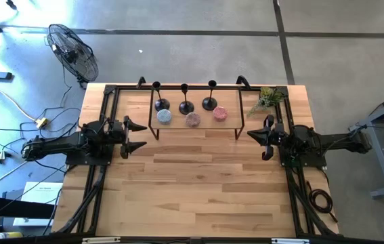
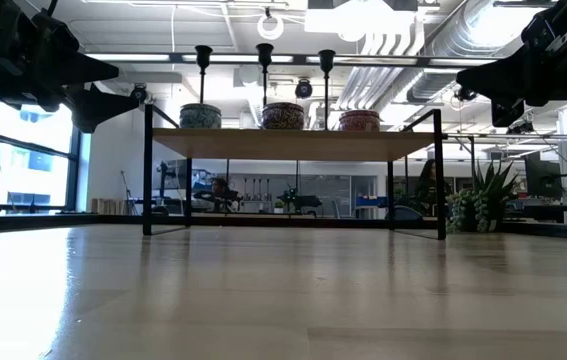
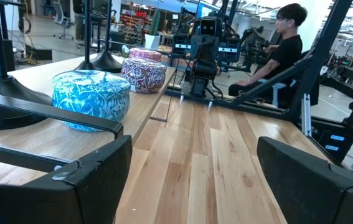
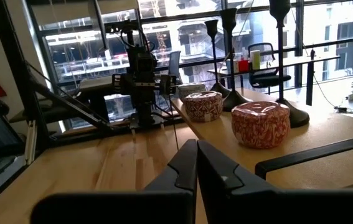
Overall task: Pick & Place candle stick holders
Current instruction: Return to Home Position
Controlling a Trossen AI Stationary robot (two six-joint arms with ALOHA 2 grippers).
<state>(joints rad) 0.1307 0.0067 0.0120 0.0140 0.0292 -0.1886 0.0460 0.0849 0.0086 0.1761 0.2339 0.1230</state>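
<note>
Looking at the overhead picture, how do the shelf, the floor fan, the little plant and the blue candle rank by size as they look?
Largest first: shelf, floor fan, plant, blue candle. The fan stands on the floor, farther from the camera, so its true size is unsure.

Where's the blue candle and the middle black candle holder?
blue candle (image 3: 91,99): left wrist view, on the shelf.
middle candle holder (image 1: 186,108): high view, on its round base.

Overhead, low level, wrist views seemingly facing inward; shelf (image 1: 178,123) shared
</note>
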